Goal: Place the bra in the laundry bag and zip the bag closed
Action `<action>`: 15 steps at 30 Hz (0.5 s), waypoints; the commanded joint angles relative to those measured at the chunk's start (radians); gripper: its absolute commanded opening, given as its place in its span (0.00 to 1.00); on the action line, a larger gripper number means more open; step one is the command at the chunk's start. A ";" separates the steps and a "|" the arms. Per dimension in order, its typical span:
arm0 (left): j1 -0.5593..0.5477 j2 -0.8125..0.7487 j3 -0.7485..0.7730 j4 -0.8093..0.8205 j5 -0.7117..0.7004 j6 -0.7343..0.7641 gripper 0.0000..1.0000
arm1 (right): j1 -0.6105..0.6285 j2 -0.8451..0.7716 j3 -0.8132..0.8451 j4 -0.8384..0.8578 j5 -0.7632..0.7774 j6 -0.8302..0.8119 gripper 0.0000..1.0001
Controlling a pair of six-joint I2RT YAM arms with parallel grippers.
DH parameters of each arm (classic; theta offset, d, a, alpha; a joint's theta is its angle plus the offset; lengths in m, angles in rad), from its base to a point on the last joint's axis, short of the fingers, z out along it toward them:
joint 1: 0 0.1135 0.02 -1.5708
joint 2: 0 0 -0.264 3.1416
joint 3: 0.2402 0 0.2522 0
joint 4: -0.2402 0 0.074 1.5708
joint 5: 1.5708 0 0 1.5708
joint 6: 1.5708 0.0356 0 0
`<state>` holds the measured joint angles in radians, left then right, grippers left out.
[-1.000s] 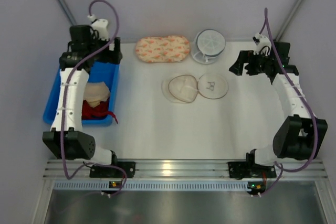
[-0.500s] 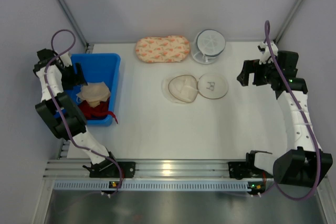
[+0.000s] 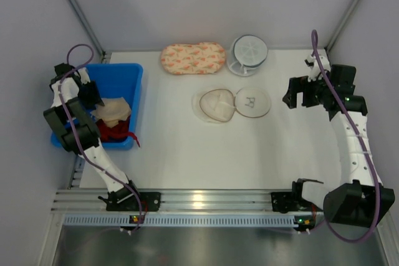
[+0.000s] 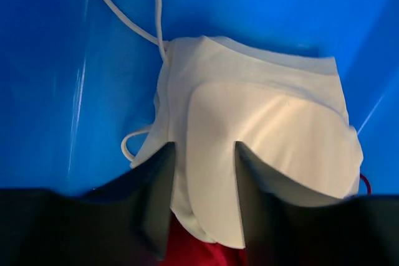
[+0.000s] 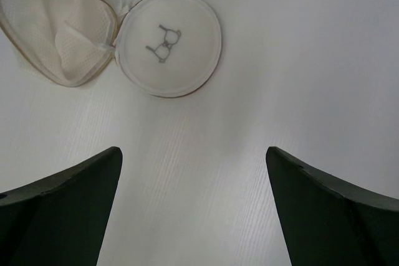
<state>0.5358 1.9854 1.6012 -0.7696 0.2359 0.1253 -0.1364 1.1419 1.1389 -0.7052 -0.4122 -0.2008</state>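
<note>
The beige bra (image 3: pixel 113 111) lies in a blue bin (image 3: pixel 123 73) on top of a red cloth (image 3: pixel 112 132). In the left wrist view the bra (image 4: pixel 268 135) fills the middle, its thin straps trailing up over the bin floor (image 4: pixel 62 91). My left gripper (image 3: pixel 93 99) reaches into the bin from the left. This left gripper (image 4: pixel 204 149) is closing on a fold at the bra's near edge, with fabric filling the gap. The laundry bag (image 3: pixel 234 104) lies open mid-table, one mesh dome (image 5: pixel 50 29) beside the marked half (image 5: pixel 168 42). My right gripper (image 5: pixel 192 151) hovers wide open over bare table, right of the bag.
An oblong peach floral pouch (image 3: pixel 193 58) and a white round ribbed container (image 3: pixel 248 53) sit at the back of the table. The blue bin's walls (image 4: pixel 374 60) close in around the left gripper. The right gripper (image 3: pixel 293 91) stands near the right wall.
The left arm swung from over the bin's back edge round to its left side and dropped in; its jaws narrowed onto the bra. The right arm shifted slightly right.
</note>
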 commanded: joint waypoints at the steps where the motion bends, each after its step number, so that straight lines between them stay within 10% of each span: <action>1: -0.010 0.003 0.028 0.073 -0.036 -0.018 0.44 | -0.020 0.001 0.035 -0.010 -0.027 -0.006 0.99; 10: -0.011 0.046 0.052 0.073 -0.063 -0.046 0.45 | -0.023 0.033 0.059 -0.019 -0.056 0.012 0.99; 15: -0.011 0.053 0.043 0.084 -0.052 -0.059 0.28 | -0.026 0.047 0.084 -0.023 -0.051 0.008 0.99</action>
<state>0.5266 2.0293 1.6157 -0.7296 0.1852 0.0845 -0.1421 1.1831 1.1553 -0.7284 -0.4461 -0.1940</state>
